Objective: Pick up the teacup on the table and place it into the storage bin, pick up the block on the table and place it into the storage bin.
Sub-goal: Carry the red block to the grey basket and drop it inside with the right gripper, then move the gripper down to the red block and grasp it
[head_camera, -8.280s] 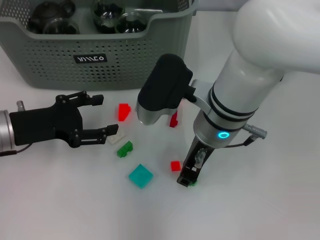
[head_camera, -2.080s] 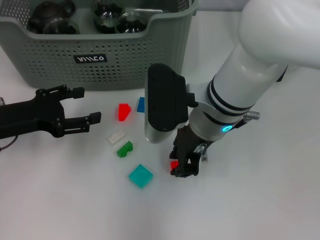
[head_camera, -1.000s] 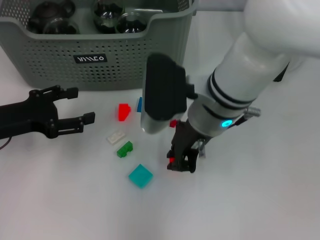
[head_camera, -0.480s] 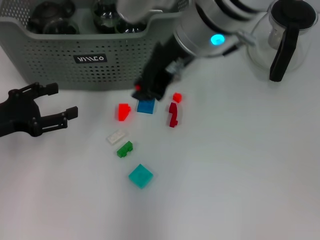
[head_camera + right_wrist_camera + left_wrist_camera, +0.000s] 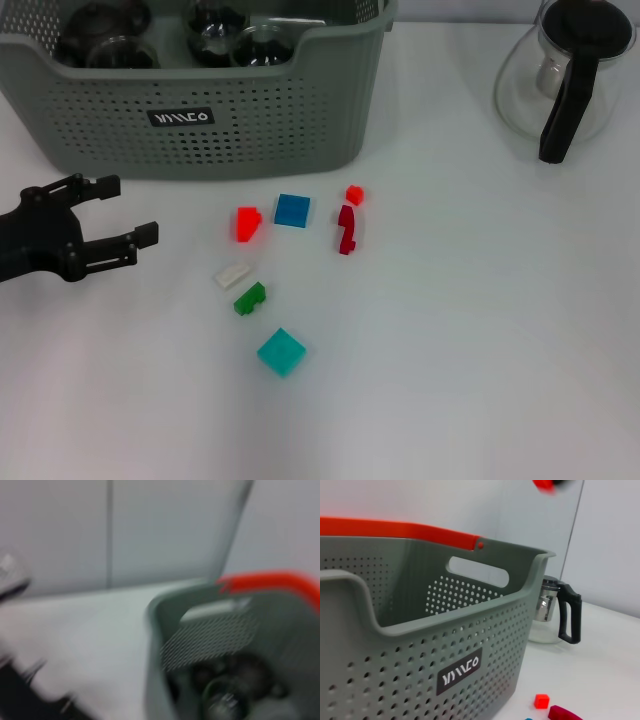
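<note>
Left gripper: fingers spread apart and holding nothing, low over the table at the left edge of the head view, just near of the storage bin front wall. Right gripper: not visible in the head view; its own camera looks down at a corner of the bin, and it is mostly closed, most likely on an object.

Storage bin: far left of the table, black label facing near, dark glassware inside. A small red piece shows at the upper edge of the left wrist view, above the bin; what carries it cannot be seen.

Blocks on the table, near of the bin: blue block, red block, small red cube, dark red piece, white block, green block, teal block nearest.

Glass pitcher with black handle: far right, well apart from the bin.
</note>
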Robot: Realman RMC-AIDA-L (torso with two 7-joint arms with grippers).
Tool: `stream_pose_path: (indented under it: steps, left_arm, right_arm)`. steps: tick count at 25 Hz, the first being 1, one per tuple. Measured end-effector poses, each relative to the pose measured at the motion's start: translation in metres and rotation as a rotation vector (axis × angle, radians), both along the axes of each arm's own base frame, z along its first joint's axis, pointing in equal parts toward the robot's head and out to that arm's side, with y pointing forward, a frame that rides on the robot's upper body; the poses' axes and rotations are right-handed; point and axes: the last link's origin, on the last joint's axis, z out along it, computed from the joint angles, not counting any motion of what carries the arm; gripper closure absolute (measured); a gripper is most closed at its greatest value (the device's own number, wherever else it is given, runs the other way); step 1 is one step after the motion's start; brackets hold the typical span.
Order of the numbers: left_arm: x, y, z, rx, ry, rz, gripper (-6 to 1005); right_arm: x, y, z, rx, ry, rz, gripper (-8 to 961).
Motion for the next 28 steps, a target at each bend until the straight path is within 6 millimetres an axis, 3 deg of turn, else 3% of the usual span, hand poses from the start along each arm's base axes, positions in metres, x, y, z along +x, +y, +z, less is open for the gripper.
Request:
stream_pose_path:
  steps: [4,11,18,21,24,28]
  left_arm:
    - [0.002,-0.001,0.001,-0.011,-0.002,-0.018,144]
    - [0.006,-0.002,0.004,-0.027,-0.012,-0.046,145]
    - [0.007,-0.001,0.002,-0.038,-0.013,-0.051,145]
    - [0.009,-0.001,0.000,-0.055,-0.012,-0.061,145]
    - [0.009,-0.001,-0.001,-0.061,-0.009,-0.064,145]
    - [0.009,-0.001,-0.001,-0.061,-0.008,-0.065,145]
  right_arm:
    - [-0.005,0.019,0.011,0.087,0.095,-0.045,748]
    - [0.015,0.037,0.005,0.144,0.088,-0.129,748]
    - [0.030,0.039,0.010,0.190,0.073,-0.125,497]
    - [0.031,0.028,0.019,0.164,0.127,-0.082,415]
    - [0.038,0.003,0.028,0.063,0.204,-0.040,334]
    - [0.064,-0.038,0.029,-0.112,0.280,0.013,167]
